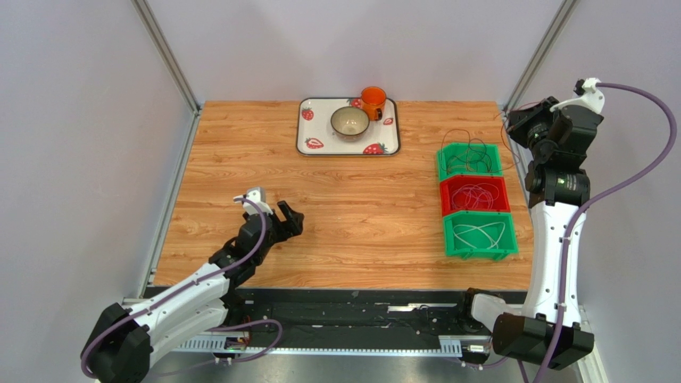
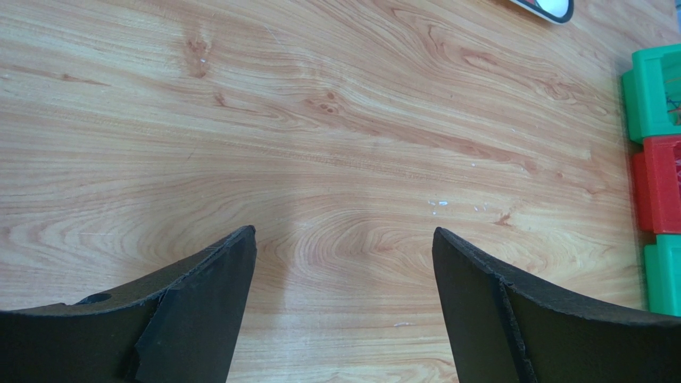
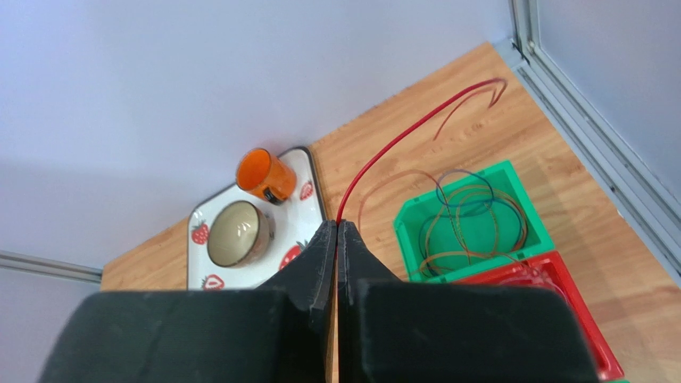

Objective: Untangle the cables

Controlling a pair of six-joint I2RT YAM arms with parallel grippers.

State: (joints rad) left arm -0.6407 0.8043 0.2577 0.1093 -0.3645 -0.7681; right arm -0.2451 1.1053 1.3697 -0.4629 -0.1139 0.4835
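R gripper (image 3: 336, 227) clamped on red cable (image 3: 397, 142) near green bin (image 3: 531, 214); L gripper (image 2: 344, 255) spread wide over table (image 2: 320, 120).

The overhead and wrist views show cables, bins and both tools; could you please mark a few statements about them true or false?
1. The right tool is shut on a red cable. True.
2. The left tool is shut. False: it is open and holds nothing.
3. The far green bin, red bin and near green bin stand in one row. True.
4. The orange cup stands in the red bin. False: it is on the tray, beside the bowl.
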